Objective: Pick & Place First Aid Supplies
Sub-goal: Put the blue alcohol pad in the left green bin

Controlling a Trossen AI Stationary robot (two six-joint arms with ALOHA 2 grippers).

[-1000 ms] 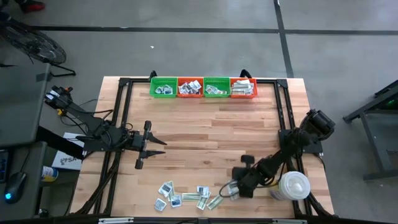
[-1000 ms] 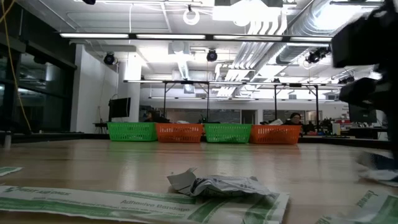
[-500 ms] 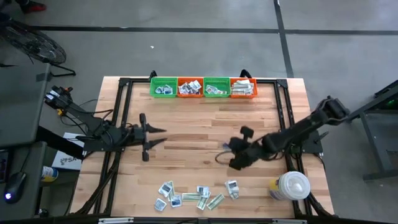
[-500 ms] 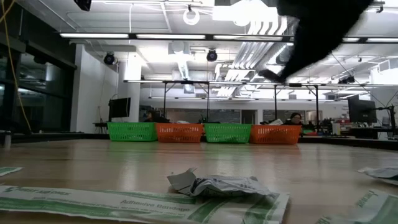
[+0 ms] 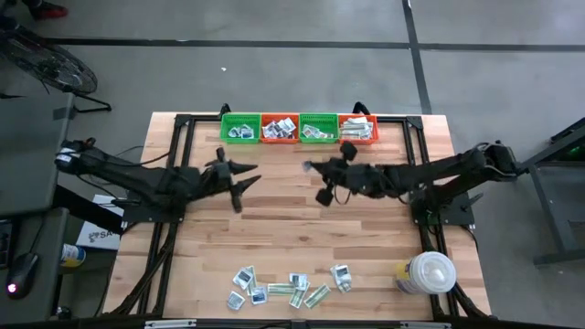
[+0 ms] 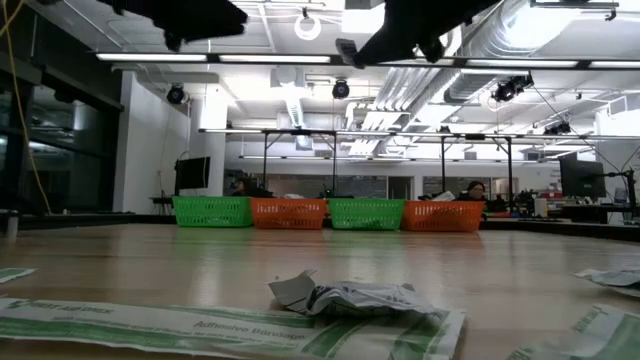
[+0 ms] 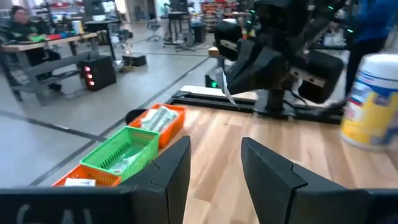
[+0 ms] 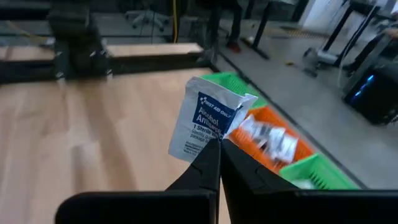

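One packet (image 8: 208, 127) has left the heap at the desk's (image 5: 292, 228) near edge — a second ago the right end effector (image 5: 317, 181) was down beside the white container (image 5: 430, 272); now it is stretched flat toward the baskets (image 5: 298, 128), clamped on that alcohol wipe. A handover looks close. Left end effector (image 5: 239, 179) — fingers apart, empty — has also swung toward the baskets.

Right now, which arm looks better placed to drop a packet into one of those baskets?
The right gripper: it is shut on a white packet near the baskets. The left gripper is open and empty.
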